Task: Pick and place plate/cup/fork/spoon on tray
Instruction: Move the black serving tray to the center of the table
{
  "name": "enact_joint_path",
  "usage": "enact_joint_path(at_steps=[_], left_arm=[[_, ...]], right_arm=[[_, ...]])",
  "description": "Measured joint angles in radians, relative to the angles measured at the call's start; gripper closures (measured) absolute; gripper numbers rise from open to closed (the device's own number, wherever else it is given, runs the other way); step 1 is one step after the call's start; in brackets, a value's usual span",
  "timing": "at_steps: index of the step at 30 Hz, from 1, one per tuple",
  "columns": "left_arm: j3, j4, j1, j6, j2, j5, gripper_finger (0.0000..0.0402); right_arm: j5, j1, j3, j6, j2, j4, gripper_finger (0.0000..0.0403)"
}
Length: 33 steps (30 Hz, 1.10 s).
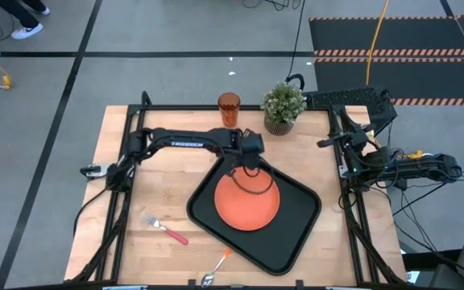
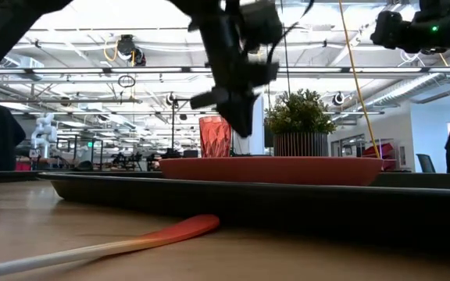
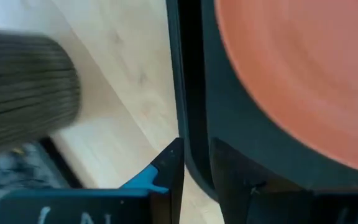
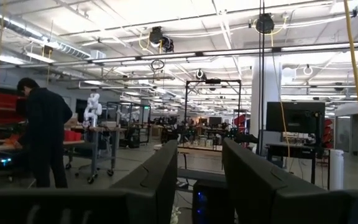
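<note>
The orange plate (image 1: 246, 201) lies flat on the black tray (image 1: 296, 234) at the table's middle; both also show in the low view, the plate (image 2: 272, 169) on the tray (image 2: 131, 190). My left gripper (image 1: 246, 166) hangs over the tray's far rim (image 3: 188, 93), fingers pointing down, a narrow gap between them (image 3: 196, 167), clear of plate and tray (image 2: 237, 131). The amber cup (image 1: 229, 109) stands at the far edge. The fork (image 1: 166, 229) lies left of the tray. The spoon (image 1: 216, 268) lies at the near edge. My right gripper (image 4: 200, 155) waits raised at the table's right, a gap between its fingers.
A potted green plant (image 1: 283, 107) stands at the far edge, right of the cup and close to my left gripper. My right arm (image 1: 369, 137) is folded at the table's right edge. Bare wood lies left of the tray (image 1: 151, 185). A person stands far off in the room (image 4: 42, 130).
</note>
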State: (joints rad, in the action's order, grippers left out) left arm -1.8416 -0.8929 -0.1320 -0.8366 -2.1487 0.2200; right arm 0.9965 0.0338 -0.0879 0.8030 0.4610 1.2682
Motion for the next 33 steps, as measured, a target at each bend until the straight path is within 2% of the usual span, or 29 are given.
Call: enact_joint_path(at_steps=[2, 8, 18, 23, 28, 33], left_arm=[[0.000, 0.008, -0.029, 0.030, -0.018, -0.039, 0.0321], [0.000, 0.020, -0.096, 0.064, -0.043, -0.063, 0.0310], [0.000, 0.023, -0.103, 0.086, -0.094, -0.113, 0.0225], [0.000, 0.019, -0.116, 0.076, -0.127, -0.119, 0.0207], [-0.001, -0.019, -0.130, 0.087, -0.153, -0.113, 0.0231], [-0.003, -0.072, -0.136, 0.139, -0.153, -0.080, 0.0300]], right_arm=[[-0.002, 0.000, 0.000, -0.002, 0.000, -0.012, 0.0280], [-0.003, 0.000, 0.000, -0.017, 0.000, -0.044, 0.0280], [-0.009, 0.000, 0.000, -0.030, 0.000, -0.046, 0.0280], [-0.015, 0.000, 0.000, -0.027, 0.000, -0.044, 0.0280], [-0.033, 0.001, 0.000, -0.024, 0.000, -0.038, 0.0280], [-0.031, 0.016, 0.000, -0.016, 0.000, -0.039, 0.0280]])
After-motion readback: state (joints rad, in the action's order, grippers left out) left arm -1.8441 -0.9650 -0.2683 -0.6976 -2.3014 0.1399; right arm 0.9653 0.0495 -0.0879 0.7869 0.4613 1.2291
